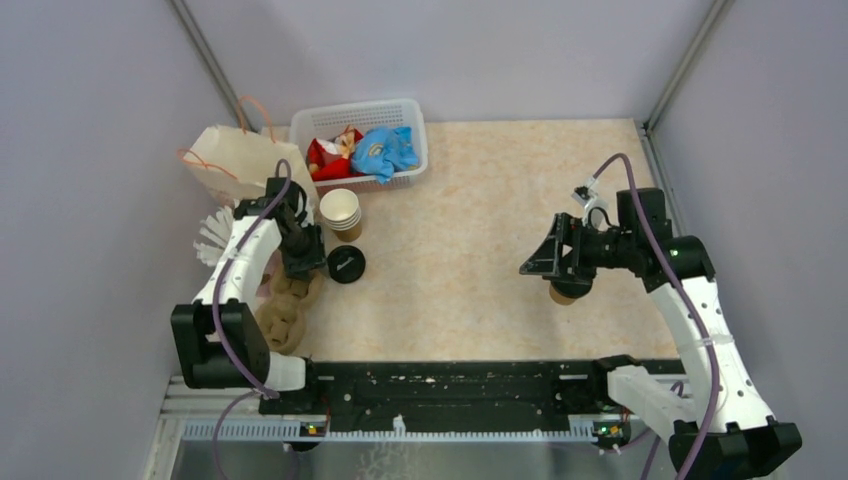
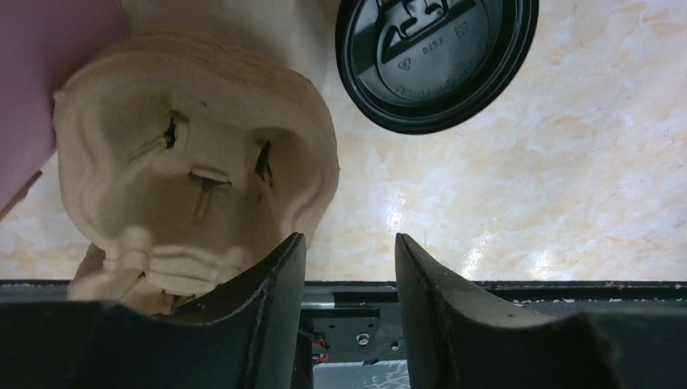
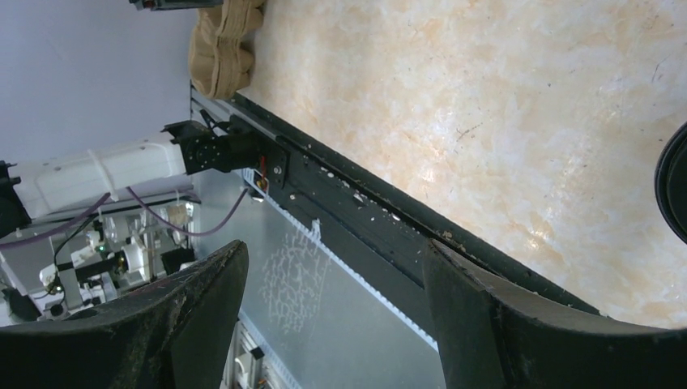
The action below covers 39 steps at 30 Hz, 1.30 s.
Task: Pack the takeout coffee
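The takeout coffee, a small brown cup, stands right of the table's middle, mostly hidden under my right gripper. In the right wrist view only a dark curved edge of it shows at the right margin. That right gripper is open with nothing between its fingers, and the cup sits beside it, not inside. My left gripper hovers at the left between a moulded pulp cup carrier and a loose black lid. This left gripper is open and holds nothing.
Beside the left fingers lie the carrier and the loose lid. A stack of lidless cups stands behind them. A paper bag and a white basket of packets occupy the back left. The black rail runs along the near edge.
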Each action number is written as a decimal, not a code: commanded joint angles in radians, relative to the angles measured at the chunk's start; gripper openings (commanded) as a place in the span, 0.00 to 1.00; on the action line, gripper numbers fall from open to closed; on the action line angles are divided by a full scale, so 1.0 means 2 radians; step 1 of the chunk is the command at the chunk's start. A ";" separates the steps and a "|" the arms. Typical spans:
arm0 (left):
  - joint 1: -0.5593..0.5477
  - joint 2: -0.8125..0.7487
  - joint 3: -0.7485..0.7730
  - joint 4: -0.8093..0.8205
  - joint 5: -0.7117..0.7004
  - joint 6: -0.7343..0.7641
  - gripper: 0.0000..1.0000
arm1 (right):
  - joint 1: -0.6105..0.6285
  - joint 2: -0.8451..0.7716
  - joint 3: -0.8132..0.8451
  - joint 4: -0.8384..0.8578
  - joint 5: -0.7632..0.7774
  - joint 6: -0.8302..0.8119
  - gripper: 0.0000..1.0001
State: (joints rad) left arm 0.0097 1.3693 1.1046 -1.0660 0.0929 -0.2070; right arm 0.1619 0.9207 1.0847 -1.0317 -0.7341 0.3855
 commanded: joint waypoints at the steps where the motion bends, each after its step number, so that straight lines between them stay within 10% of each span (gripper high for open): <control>1: 0.026 0.022 0.000 0.037 0.033 0.034 0.51 | 0.011 0.011 0.014 0.021 -0.009 -0.006 0.78; 39: 0.036 0.053 0.008 0.027 0.010 0.023 0.48 | 0.042 0.020 0.035 0.012 0.001 -0.020 0.78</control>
State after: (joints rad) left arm 0.0772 1.4757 1.1183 -1.0389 0.0891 -0.1658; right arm 0.2340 0.9771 1.1027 -1.0176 -0.7307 0.3622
